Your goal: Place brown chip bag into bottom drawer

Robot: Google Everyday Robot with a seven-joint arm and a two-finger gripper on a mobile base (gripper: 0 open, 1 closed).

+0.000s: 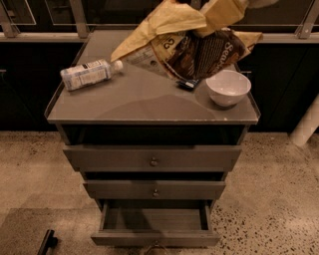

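The brown chip bag (199,47), crinkly dark brown and pale yellow, hangs above the back of the grey cabinet top (144,102), its lower edge near the surface. My gripper (251,4) shows only as a pale part at the top edge, shut on the bag's upper end. The bottom drawer (154,238), lowest of three, is pulled open and its inside (154,219) looks empty. The two drawers above it are closed.
A white-labelled plastic bottle (89,73) lies on its side at the left of the top. A white bowl (228,87) stands at the right front. A small dark packet (188,83) peeks out under the bag. A dark object (47,242) lies on the speckled floor at lower left.
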